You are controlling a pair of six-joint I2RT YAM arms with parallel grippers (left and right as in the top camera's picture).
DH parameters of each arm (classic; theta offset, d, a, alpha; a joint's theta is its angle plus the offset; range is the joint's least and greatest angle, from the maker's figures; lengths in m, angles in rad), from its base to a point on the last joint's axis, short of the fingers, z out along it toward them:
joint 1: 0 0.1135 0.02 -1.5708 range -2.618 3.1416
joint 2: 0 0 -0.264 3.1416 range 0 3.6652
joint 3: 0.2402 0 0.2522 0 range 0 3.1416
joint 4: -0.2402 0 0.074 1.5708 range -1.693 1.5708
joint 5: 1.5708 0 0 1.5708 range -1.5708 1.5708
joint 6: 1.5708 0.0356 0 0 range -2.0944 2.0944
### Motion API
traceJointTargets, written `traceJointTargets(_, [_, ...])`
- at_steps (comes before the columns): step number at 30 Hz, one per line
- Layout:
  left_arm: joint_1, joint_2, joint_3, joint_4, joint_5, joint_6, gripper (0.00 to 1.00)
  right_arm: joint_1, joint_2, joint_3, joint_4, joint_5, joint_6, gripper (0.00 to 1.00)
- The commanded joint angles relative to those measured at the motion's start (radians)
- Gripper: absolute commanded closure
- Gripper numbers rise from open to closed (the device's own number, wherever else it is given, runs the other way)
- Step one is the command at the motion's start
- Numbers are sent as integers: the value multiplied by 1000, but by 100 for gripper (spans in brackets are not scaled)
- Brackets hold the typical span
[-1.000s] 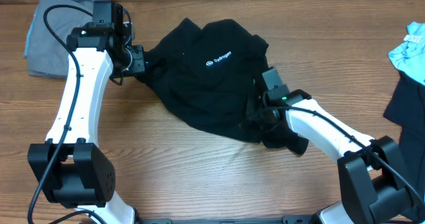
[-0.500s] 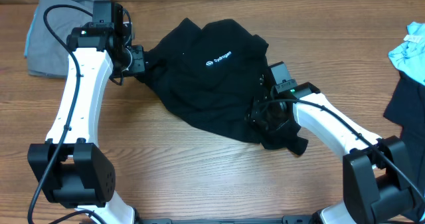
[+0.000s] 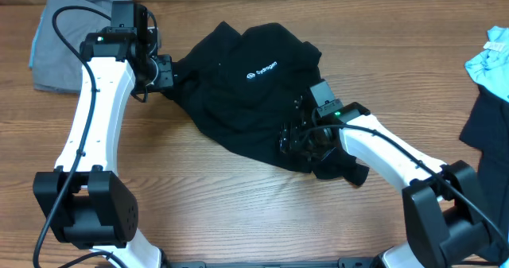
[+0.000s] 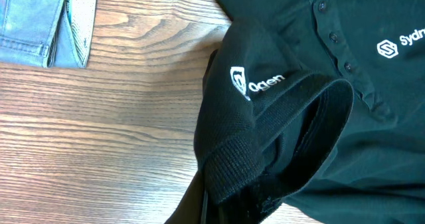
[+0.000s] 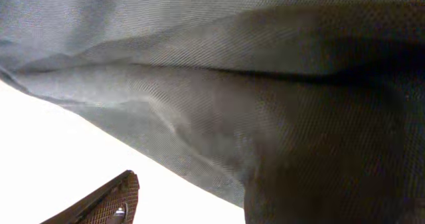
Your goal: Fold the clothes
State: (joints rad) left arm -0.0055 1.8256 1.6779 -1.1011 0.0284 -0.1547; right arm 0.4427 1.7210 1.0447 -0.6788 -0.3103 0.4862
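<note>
The clothes, a black short-sleeved shirt point(image 3: 246, 85) with white lettering, lie crumpled mid-table. My left gripper point(image 3: 163, 71) is shut on the shirt's left edge. In the left wrist view the ribbed sleeve cuff point(image 4: 279, 131) bunches just above that gripper point(image 4: 246, 207). My right gripper point(image 3: 296, 137) stands open over the shirt's lower right part. The right wrist view is filled by close black fabric point(image 5: 252, 84). One finger point(image 5: 109, 203) shows at the bottom left, and the other is hidden by the cloth.
Grey folded trousers point(image 3: 67, 33) lie at the back left, close to the left arm. A pale blue garment point(image 3: 491, 61) and a dark one point(image 3: 487, 129) sit at the right edge. Bare wood runs along the front.
My right gripper has opened, letting go of the fabric, and has shifted a little left over the shirt's lower edge. The left arm and its grip have not moved.
</note>
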Motion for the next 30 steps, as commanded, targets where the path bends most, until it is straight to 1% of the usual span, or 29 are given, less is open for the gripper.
traceJointTargets(1, [7, 7, 4, -2, -14, -2, 96, 2, 11, -11, 24, -5, 11, 28])
traceJointTargets(4, [7, 7, 4, -2, -14, -2, 96, 2, 28, -11, 32, -5, 11, 29])
traceJointTargets(7, [7, 7, 4, -2, -17, -2, 96, 2, 68, -11, 30, -6, 11, 32])
traceJointTargets(8, [7, 7, 4, -2, -18, -2, 96, 2, 82, -11, 30, -6, 12, 37])
traceJointTargets(11, [7, 7, 4, -2, -18, -2, 96, 2, 95, -11, 31, -6, 12, 58])
traceJointTargets(13, [7, 7, 4, -2, -22, -3, 96, 2, 94, -11, 31, -5, 22, 70])
traceJointTargets(14, [7, 7, 4, -2, -26, -3, 96, 2, 94, -11, 30, -4, 33, 74])
traceJointTargets(15, [7, 7, 4, -2, -31, -3, 96, 2, 94, -11, 27, 3, 43, 81])
traceJointTargets(16, [7, 7, 4, -3, -37, -3, 96, 1, 93, -11, 26, 6, 46, 86])
traceJointTargets(18, [7, 7, 4, -4, -39, -3, 96, 0, 92, -8, 26, 6, 45, 91])
traceJointTargets(19, [7, 7, 4, -5, -39, -3, 96, 0, 89, -8, 26, 7, 45, 96])
traceJointTargets(25, [7, 7, 4, -5, -39, -3, 96, 0, 49, 11, 2, 30, 46, 96])
traceJointTargets(30, [7, -18, 29, -48, -18, -5, 96, 0, -114, 55, -98, 154, 72, 96])
